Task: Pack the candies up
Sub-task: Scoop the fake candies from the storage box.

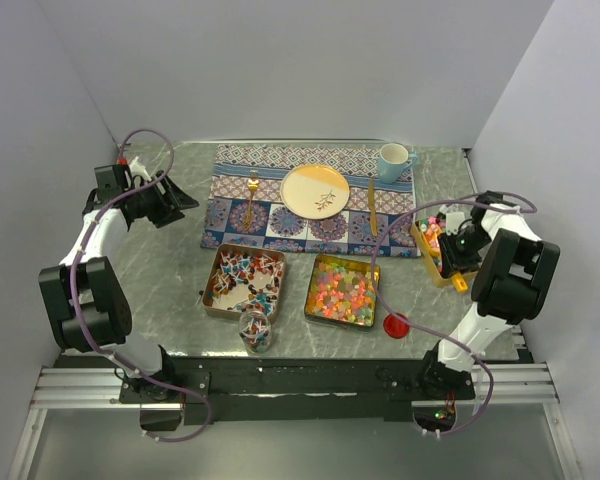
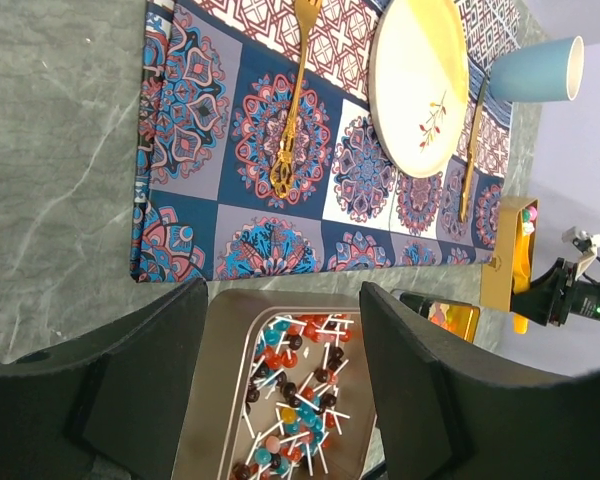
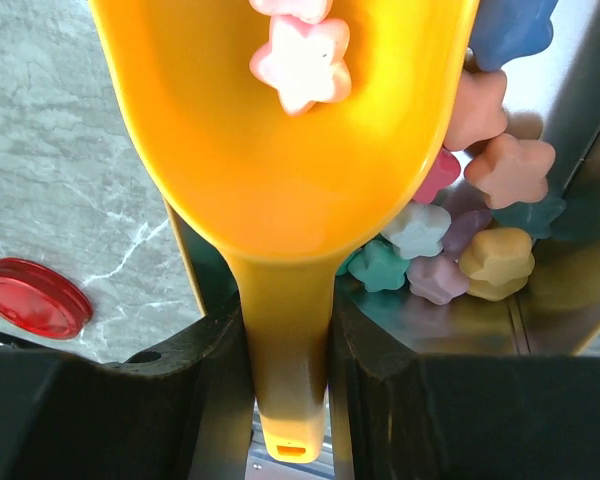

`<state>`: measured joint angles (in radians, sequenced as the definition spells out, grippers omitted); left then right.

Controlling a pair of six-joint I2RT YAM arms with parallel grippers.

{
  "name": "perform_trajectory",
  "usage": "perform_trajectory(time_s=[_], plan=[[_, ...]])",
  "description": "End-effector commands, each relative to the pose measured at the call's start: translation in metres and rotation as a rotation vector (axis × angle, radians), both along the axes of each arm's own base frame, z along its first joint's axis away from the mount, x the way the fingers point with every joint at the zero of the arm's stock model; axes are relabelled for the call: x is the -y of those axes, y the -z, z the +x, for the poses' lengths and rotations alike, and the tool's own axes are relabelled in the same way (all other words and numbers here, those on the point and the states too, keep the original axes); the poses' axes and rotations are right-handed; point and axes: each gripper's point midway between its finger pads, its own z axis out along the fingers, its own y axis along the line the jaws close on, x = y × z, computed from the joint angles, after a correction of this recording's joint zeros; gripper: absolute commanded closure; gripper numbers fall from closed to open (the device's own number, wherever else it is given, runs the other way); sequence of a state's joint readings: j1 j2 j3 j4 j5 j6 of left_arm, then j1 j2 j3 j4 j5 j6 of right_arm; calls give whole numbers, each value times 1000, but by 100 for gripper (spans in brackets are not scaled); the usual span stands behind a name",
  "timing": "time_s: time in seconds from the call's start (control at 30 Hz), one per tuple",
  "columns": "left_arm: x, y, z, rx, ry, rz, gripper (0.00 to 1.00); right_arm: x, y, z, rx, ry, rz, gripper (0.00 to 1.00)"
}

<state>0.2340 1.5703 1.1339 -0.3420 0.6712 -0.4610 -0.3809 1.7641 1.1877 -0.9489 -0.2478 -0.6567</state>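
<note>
Right end effector clamps the orange scoop, which carries a pink star sweet, right of the candies; left end effector hangs released, far left of them

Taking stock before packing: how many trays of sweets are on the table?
3: the lollipop tray at front left, the centre tray holding bead candies, and the yellow tray at the right edge, partly hidden. No others are visible.
</note>
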Motion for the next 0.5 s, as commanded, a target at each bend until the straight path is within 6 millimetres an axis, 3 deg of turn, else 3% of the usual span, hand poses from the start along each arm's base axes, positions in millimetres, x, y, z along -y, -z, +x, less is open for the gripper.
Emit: perform_trajectory(time_s=[0.0,0.3,0.47], plan=[[4,-21,11,65,27,-13,32,7,-5,1,45,20,26,100],[5,-34,12,107,39,-3,32,16,-29,10,204,22,45,100],[9,-53,10,153,57,-9,31,9,-80,30,407,-10,44,100]])
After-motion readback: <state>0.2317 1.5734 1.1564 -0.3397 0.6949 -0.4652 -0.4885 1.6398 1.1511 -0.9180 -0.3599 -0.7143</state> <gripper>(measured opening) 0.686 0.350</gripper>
